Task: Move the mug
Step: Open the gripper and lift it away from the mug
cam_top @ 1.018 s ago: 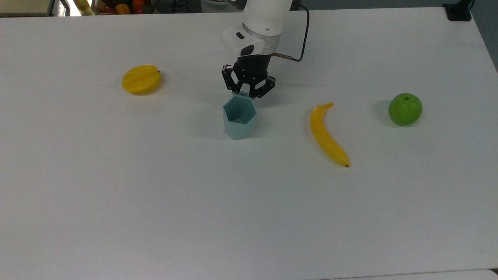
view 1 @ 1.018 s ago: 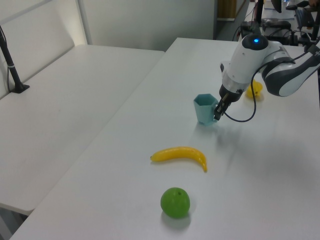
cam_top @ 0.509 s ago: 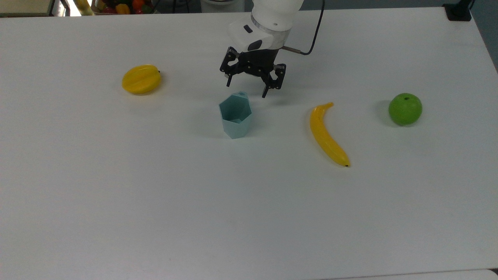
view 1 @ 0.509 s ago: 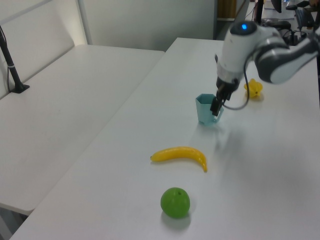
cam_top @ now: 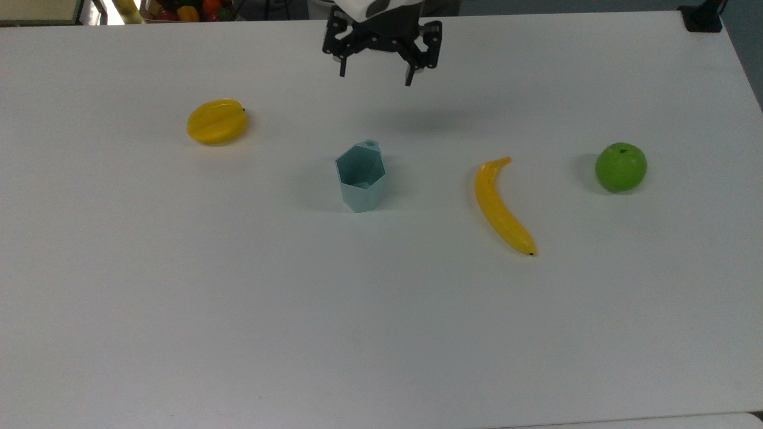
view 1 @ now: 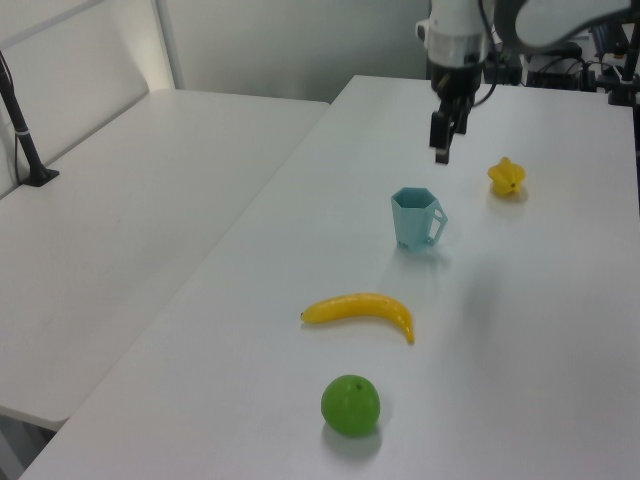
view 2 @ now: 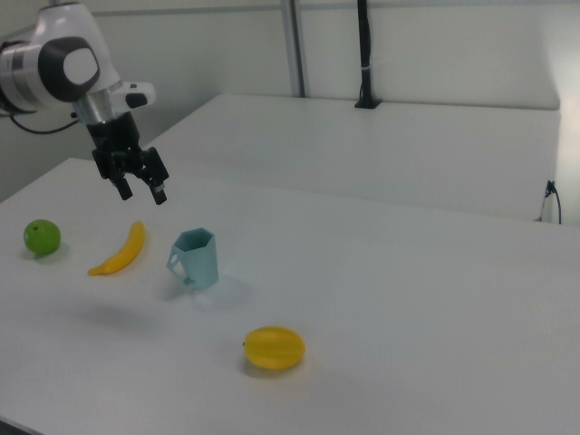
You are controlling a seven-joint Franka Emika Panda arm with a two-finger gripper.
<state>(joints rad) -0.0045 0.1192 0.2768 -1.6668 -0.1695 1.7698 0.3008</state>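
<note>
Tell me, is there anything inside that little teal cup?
The mug stands upright on the table. In the top view its opening shows bare teal walls and floor, nothing in it. The near wall hides a strip of the floor, so that part stays unseen.

The arm point(cam_top: 381, 7) is cut off by the top view's upper edge — as are coloured fruits point(cam_top: 179, 9) at its top-left corner, too cropped to name.

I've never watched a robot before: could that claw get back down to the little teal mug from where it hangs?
Probably yes: the gripper hangs open above the table, the mug stands upright alone, and nothing lies between them.
</note>
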